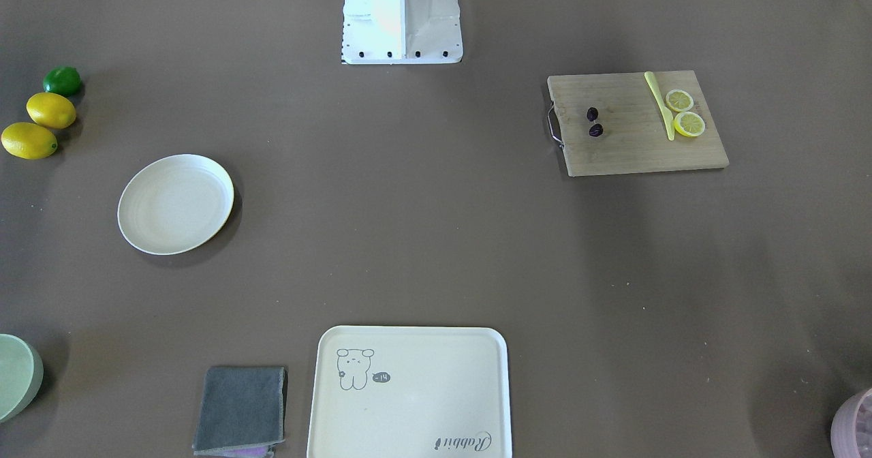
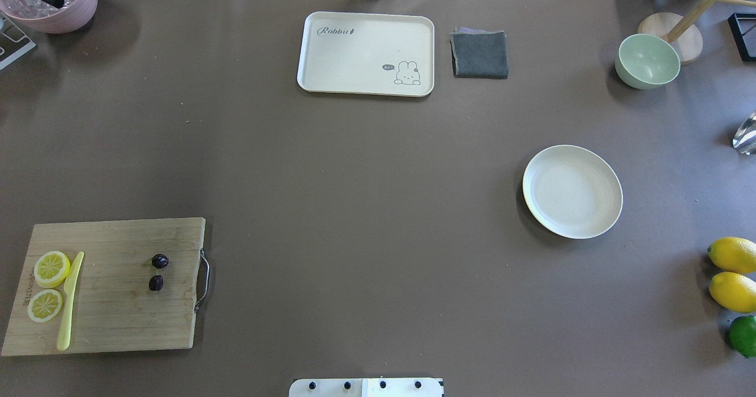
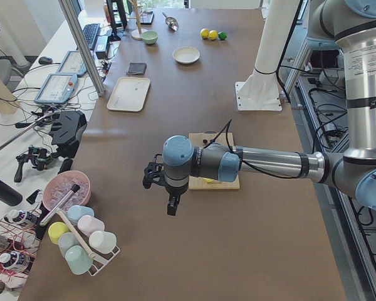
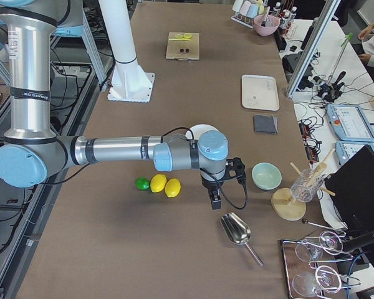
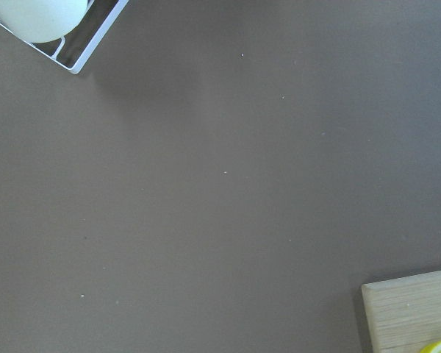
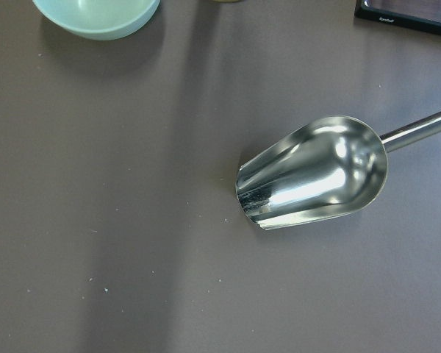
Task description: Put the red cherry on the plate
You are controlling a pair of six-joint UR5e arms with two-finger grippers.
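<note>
The red cherry (image 1: pixel 594 123) is a pair of tiny dark fruits on a wooden cutting board (image 1: pixel 633 148) on the robot's left side, also seen from overhead as the red cherry (image 2: pixel 158 272). The plate (image 2: pixel 572 191), round and cream-white, lies bare on the robot's right side. The left gripper (image 3: pixel 171 204) hangs above bare table beyond the board's outer end, away from the cherry. The right gripper (image 4: pixel 215 199) hovers past the plate (image 4: pixel 196 129), near a metal scoop. Both grippers show only in the side views, so I cannot tell whether they are open or shut.
Two lemon slices (image 2: pixel 48 285) and a yellow knife (image 2: pixel 69 299) share the board. A rabbit tray (image 2: pixel 366 53), grey cloth (image 2: pixel 479 54) and green bowl (image 2: pixel 647 61) line the far edge. Two lemons (image 2: pixel 733 273), a lime (image 2: pixel 743 335) and the scoop (image 6: pixel 312 180) lie at the right end.
</note>
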